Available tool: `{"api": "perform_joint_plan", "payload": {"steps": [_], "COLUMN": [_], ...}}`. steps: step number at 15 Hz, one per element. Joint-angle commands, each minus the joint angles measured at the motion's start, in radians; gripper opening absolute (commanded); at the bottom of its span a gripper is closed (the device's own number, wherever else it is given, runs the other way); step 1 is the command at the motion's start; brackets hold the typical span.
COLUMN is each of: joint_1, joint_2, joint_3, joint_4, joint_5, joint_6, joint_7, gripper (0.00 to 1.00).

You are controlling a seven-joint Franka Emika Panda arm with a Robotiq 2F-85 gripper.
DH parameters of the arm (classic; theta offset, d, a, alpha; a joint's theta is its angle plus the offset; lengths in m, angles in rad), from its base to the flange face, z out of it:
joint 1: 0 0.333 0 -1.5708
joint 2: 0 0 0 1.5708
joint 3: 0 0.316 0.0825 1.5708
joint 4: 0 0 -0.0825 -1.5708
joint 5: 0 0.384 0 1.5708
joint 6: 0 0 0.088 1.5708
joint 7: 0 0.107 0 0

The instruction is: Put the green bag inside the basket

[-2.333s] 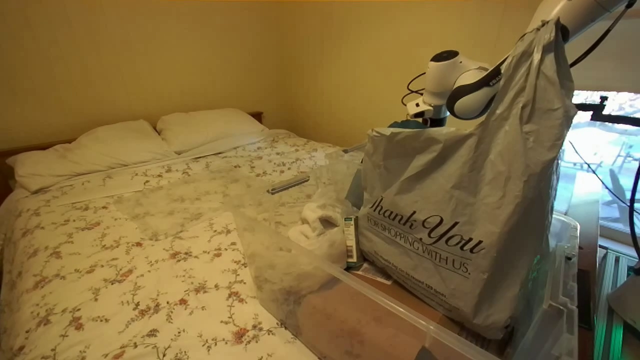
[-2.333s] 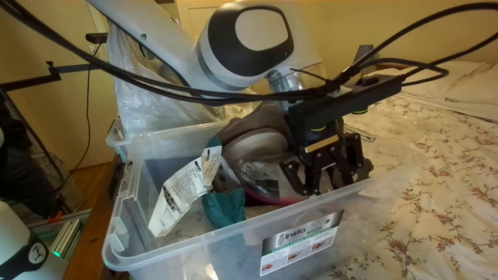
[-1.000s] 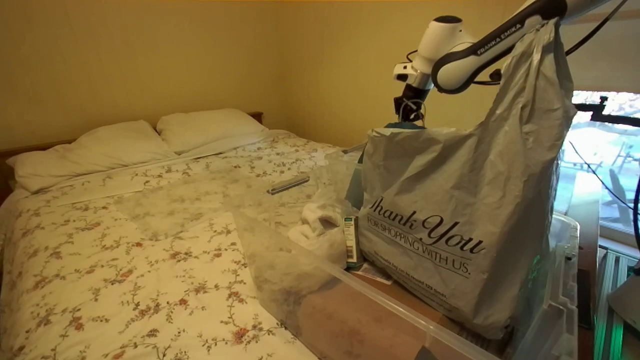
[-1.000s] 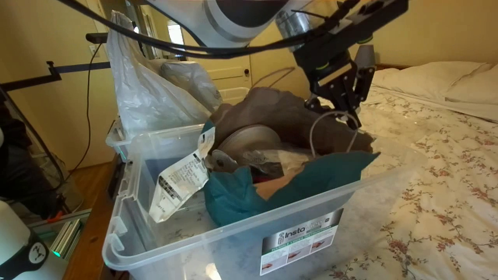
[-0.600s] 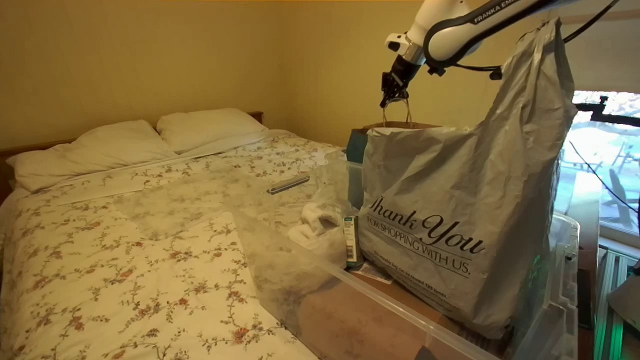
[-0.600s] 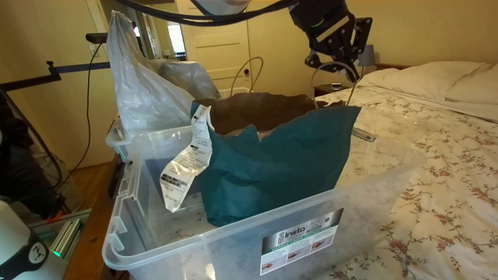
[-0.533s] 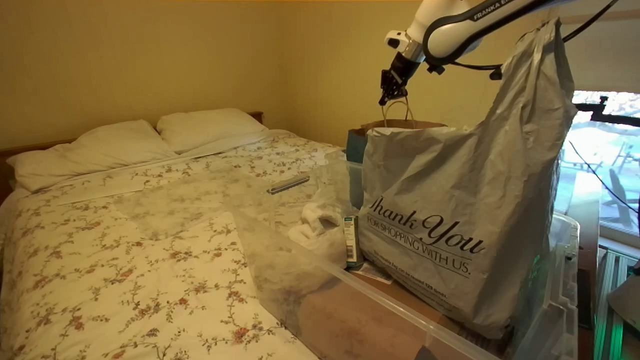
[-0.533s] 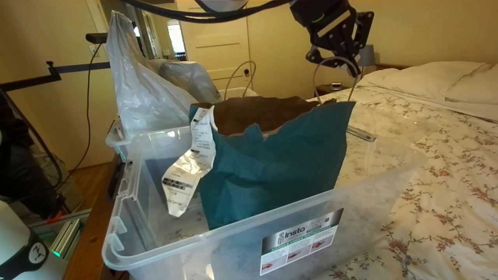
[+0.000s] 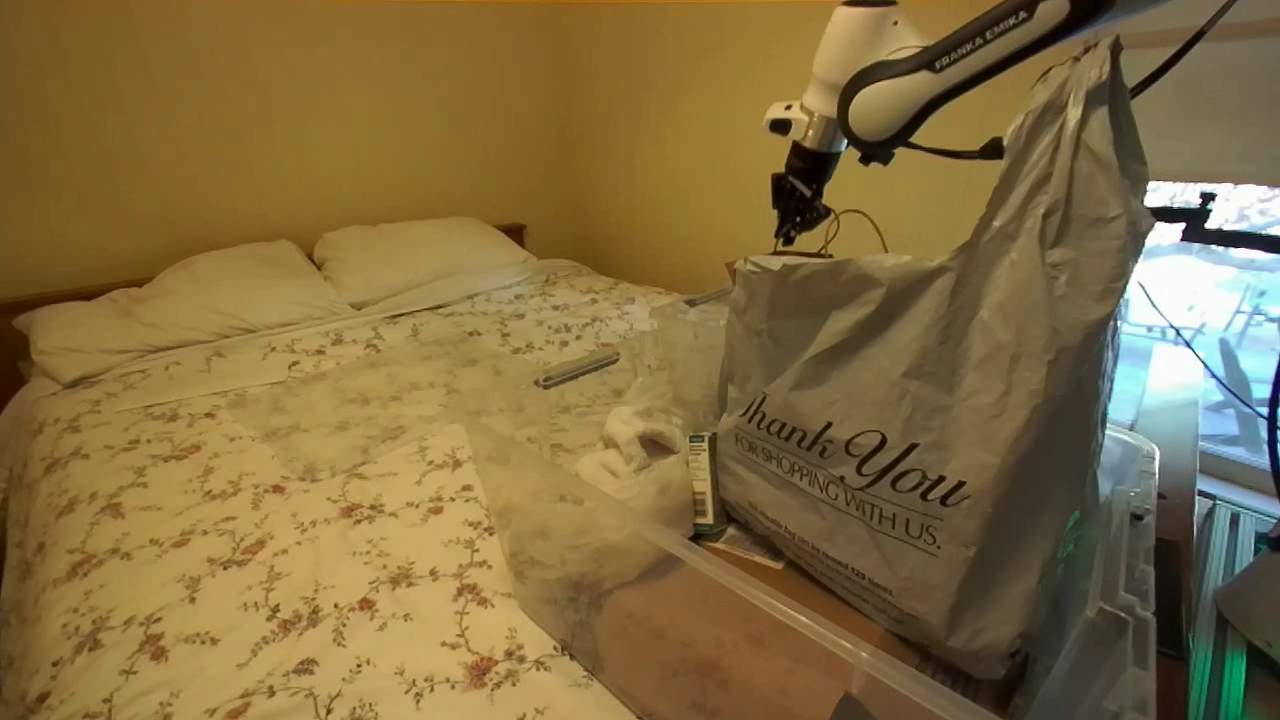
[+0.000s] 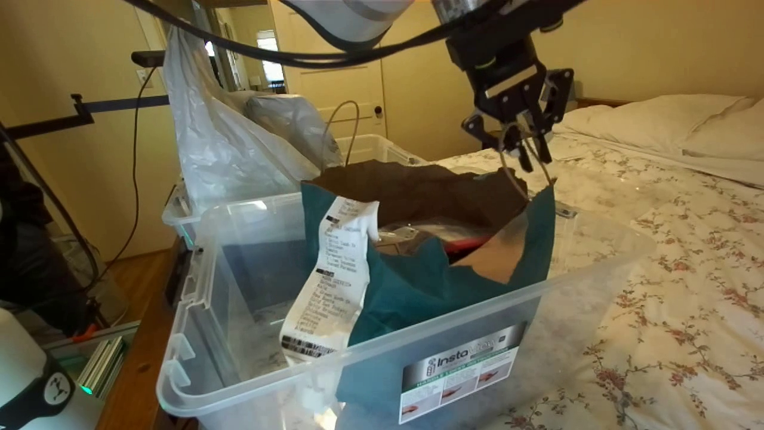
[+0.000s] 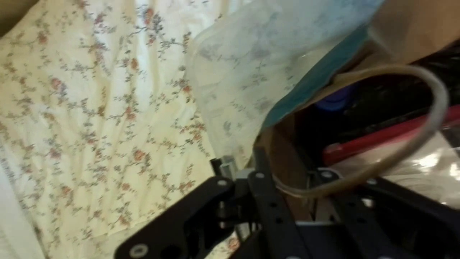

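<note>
"Within the clear basket (image 10: 274, 401), towards its near side, sat the green bag (image 10: 412, 286)?"
"Yes, slumped."
"And the fingers (image 11: 265, 190)?"
"Apart; a handle loop (image 11: 430, 124) crossed them, so lifting away could have snagged it and tipped the bag."

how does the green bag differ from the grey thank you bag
The green bag is teal outside, brown inside; the grey bag is pale grey with dark "Thank You" lettering. The green bag has thin looped handles; the grey bag rises to a peak. A receipt hangs on the green bag; none shows on the grey bag. Both sit in clear plastic: green in the labelled bin, grey in another bin.
</note>
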Motion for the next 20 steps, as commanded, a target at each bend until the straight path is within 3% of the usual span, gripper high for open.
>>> {"api": "perform_joint_plan", "payload": {"steps": [1, 5, 8, 9, 11, 15, 19, 20], "joint_1": [-0.020, -0.085, -0.193, -0.173, -0.182, -0.160, -0.109, -0.105], "joint_2": [0.053, 0.043, -0.035, -0.071, -0.146, -0.310, -0.479, -0.380], "joint_3": [0.011, 0.031, 0.091, 0.047, 0.022, -0.062, -0.134, -0.139], "joint_4": [-0.004, -0.068, -0.114, -0.132, -0.161, -0.198, -0.256, -0.174], "joint_5": [0.060, 0.235, 0.410, 0.460, 0.529, 0.679, 0.797, 0.735], "joint_6": [-0.120, -0.183, -0.222, -0.234, -0.275, -0.414, -0.520, -0.513], "joint_7": [-0.124, -0.387, -0.608, -0.684, -0.806, -0.967, -1.008, -0.969], "gripper": [0.55, 0.82, 1.00, 1.00, 1.00, 1.00, 1.00, 1.00]}}
